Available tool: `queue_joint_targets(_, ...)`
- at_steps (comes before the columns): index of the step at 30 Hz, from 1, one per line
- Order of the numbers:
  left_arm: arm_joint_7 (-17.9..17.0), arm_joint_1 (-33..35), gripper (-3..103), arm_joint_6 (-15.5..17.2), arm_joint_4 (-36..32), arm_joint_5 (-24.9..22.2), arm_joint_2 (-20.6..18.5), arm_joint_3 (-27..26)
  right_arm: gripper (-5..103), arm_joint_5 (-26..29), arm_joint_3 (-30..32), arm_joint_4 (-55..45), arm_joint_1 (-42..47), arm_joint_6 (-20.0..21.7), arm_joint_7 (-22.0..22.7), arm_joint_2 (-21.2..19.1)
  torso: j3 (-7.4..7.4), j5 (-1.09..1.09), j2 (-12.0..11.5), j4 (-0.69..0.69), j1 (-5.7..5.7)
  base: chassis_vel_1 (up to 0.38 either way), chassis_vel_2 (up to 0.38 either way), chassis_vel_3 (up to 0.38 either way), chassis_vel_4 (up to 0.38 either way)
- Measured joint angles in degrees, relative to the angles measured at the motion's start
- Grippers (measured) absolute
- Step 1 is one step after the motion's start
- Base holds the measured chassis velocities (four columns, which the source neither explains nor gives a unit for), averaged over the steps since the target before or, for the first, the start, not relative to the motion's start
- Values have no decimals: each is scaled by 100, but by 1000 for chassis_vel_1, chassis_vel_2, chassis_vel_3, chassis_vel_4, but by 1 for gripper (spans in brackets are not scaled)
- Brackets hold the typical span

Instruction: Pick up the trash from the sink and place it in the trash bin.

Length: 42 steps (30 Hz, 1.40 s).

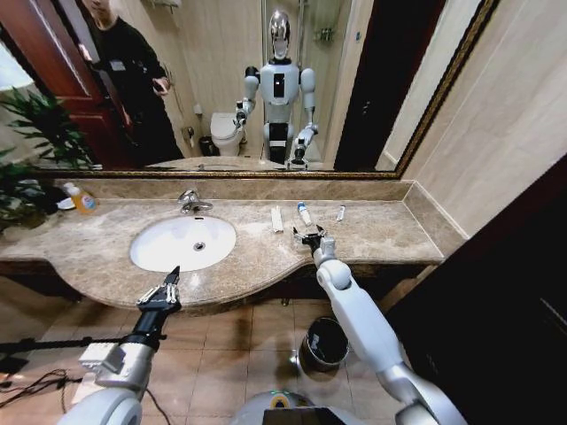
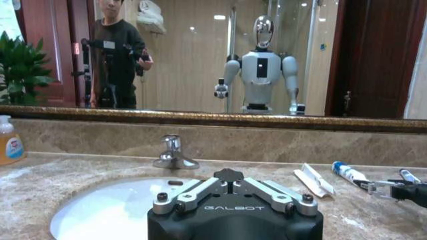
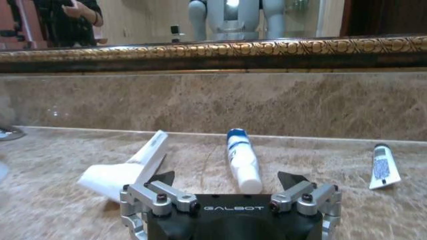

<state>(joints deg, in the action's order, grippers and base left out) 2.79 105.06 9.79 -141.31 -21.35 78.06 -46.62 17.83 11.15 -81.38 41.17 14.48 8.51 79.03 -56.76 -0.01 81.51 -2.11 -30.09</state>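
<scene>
Right end effector (image 3: pixel 228 186), open, straddles blue-capped tube (image 3: pixel 241 159) lengthwise.

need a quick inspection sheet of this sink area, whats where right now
surface: beige marble counter; white sink holds nothing seen.
job's things: flat white packet, white tube with blue cap and small dark-capped tube lie apart on the counter right of the sink; trash bin on the floor below.
clutter: orange bottle at the counter's left end.
grippers: right gripper open, at the blue-capped tube's near end; left gripper closed at the counter's front edge.
cables: black cable on the floor, left.
surroundings: mirror, faucet, plant.
</scene>
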Motion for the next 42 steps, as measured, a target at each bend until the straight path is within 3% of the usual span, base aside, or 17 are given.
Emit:
queue_joint_targets(18, 0, 0, 0, 0, 1, 0, 0, 0, 103, -19, 64, 1131, -696, -79, -123, 158, 0, 1, 0, 0, 1, 0, 0, 0, 0)
queue_joint_targets(31, 0, 0, 0, 0, 0, 0, 0, 0, 51, -57, 131, 1170, -629, -69, -101, 136, 0, 1, 0, 0, 1, 0, 0, 0, 0)
queue_joint_targets(34, 0, 0, 0, 0, 0, 0, 0, 0, 45, -63, 131, 1166, -620, -69, -94, 136, 0, 1, 0, 0, 1, 0, 0, 0, 0)
queue_joint_targets(39, 0, 0, 0, 0, 0, 0, 0, 0, 25, -68, 120, 1120, -579, -70, -76, 139, 0, 1, 1, 0, 1, 0, 0, 0, 0)
queue_joint_targets(42, 0, 0, 0, 0, 0, 0, 0, 0, 23, -68, 119, 1069, -556, -70, -60, 136, 0, 1, 1, 0, 1, 0, 0, 0, 0)
